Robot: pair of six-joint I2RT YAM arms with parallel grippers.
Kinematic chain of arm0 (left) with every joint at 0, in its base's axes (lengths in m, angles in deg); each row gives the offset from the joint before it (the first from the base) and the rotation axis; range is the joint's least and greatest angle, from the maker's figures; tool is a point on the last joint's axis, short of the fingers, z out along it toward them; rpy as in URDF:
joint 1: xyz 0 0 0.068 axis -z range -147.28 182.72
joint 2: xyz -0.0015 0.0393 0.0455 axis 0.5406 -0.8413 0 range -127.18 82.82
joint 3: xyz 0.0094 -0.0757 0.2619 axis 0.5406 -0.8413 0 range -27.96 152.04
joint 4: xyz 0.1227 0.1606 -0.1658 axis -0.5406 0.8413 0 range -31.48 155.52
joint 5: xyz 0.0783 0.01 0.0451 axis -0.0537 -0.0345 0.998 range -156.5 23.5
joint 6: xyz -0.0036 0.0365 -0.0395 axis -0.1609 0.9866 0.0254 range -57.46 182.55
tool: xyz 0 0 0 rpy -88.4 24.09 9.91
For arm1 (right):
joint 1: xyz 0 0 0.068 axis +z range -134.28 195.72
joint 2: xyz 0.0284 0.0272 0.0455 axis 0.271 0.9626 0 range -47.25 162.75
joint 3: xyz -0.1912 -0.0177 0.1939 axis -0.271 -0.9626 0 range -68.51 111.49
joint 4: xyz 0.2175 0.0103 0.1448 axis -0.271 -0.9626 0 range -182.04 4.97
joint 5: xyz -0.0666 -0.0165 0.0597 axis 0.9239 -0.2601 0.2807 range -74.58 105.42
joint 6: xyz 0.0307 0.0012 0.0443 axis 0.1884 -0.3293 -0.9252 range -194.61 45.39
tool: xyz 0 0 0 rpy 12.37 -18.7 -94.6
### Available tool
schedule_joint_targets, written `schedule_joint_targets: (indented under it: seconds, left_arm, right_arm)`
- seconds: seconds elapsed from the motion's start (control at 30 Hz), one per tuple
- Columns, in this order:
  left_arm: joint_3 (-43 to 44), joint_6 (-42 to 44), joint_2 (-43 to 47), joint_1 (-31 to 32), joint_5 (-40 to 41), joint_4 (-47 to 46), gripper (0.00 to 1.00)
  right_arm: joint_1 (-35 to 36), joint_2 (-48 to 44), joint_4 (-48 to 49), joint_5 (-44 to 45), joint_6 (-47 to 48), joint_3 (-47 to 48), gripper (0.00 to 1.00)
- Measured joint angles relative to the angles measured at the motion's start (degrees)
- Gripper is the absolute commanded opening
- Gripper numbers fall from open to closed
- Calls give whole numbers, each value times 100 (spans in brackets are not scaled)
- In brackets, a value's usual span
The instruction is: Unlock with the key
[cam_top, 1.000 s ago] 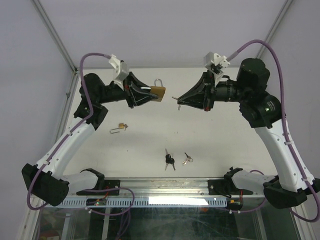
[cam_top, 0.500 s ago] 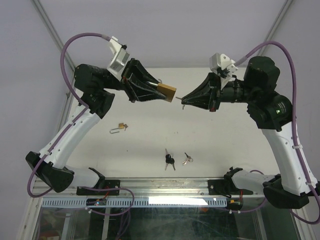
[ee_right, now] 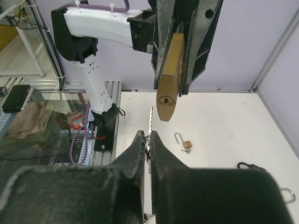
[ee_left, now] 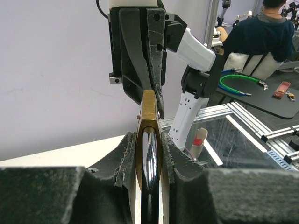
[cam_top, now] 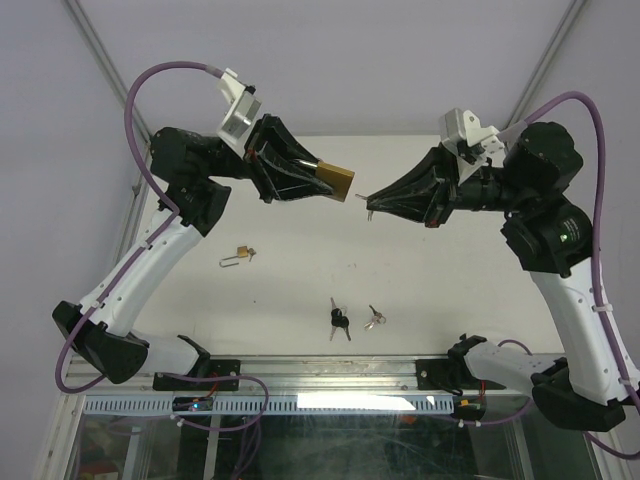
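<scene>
Both arms have been raised and the left swung inward since the earlier frames, and the lock base is now turned toward the R arm. The padlock (cam_top: 338, 183) is held in mid-air by the left gripper (cam_top: 318, 184), jaws part-closed on the brass body. The key (cam_top: 362, 198) is pinched in the right gripper (cam_top: 378, 200), jaws fully closed. Blade axis is approx. in line w/ the lock's long axis; the tips are near, not touching. In the right wrist view the keyhole (ee_right: 166, 99) lies above and slightly right of the blade tip, so a small lateral correction is judged req'd before insertion.

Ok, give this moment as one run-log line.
left tool: shut on padlock, raised | right tool: shut on key | key: near padlock, not yet in keyhole
</scene>
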Motion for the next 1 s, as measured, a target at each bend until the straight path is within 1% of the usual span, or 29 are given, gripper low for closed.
schedule_joint_targets:
  seconds: [0.13,0.37,1.0]
  left_arm:
    - [0,0,0,37,101,13,0]
    - [-2,-2,0,37,120,15,0]
    - [-76,-15,13,33,175,13,0]
  right_arm:
    - [0,66,337,-101,-214,-17,0]
    - [0,107,586,-138,-339,-129,0]
    - [0,192,544,55,-337,-166,0]
